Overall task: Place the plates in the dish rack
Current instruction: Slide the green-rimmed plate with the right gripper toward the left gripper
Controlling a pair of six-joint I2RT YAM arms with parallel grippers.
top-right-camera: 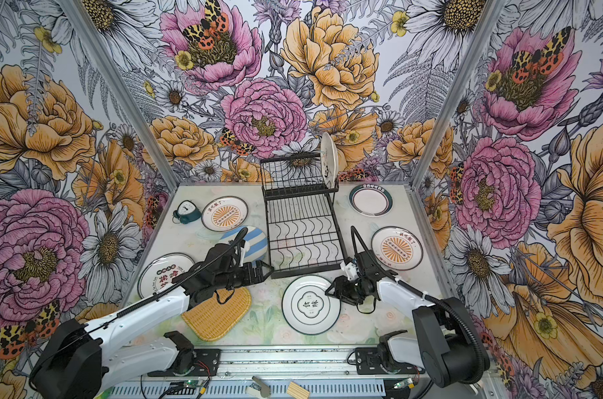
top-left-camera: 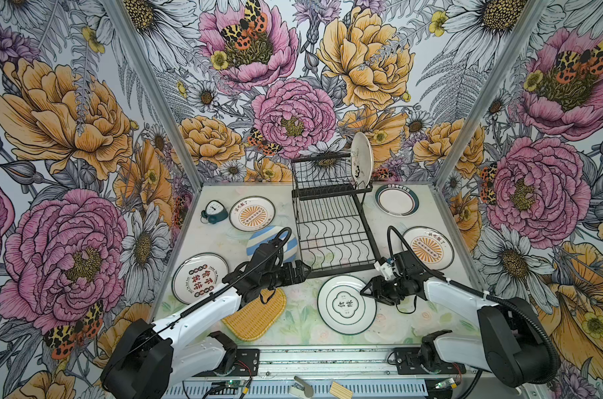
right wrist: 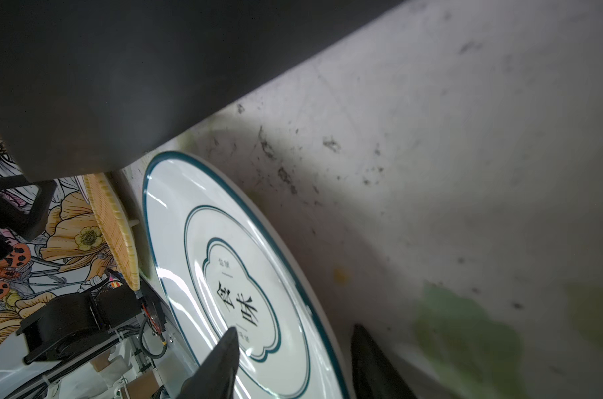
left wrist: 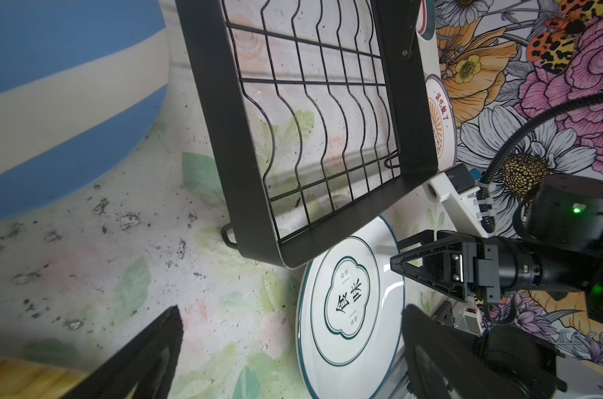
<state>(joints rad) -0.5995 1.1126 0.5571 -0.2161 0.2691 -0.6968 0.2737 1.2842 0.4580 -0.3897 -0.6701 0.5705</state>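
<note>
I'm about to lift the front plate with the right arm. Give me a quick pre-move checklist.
1. Right gripper astride the rim of the front plate: ok, one jaw over it, one outside.
2. Grip closed: not ok, jaws apart.
3. Plate clear of the front bar of the rack: cannot tell, they sit very close.
4. Lower rack slots free: ok; the only loaded plate stands on the upper shelf.
5. Left gripper out of the way: ok, open, beside the rack's front left corner.
</note>
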